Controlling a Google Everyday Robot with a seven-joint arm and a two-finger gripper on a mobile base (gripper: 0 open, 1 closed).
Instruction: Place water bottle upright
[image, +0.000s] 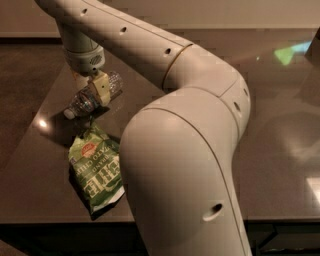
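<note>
The water bottle (81, 103) is clear and ribbed. It lies tilted over the dark table (280, 150) at the left, with its white cap (67, 114) low on the left and its base raised to the upper right. My gripper (98, 92) comes down from above and is closing across the bottle's middle. One cream finger (103, 88) shows in front of the bottle; the other is hidden behind it.
A green chip bag (95, 170) lies flat just in front of the bottle, near the table's front edge (50, 220). My arm's large elbow and forearm (185, 165) fill the middle of the view and hide part of the table.
</note>
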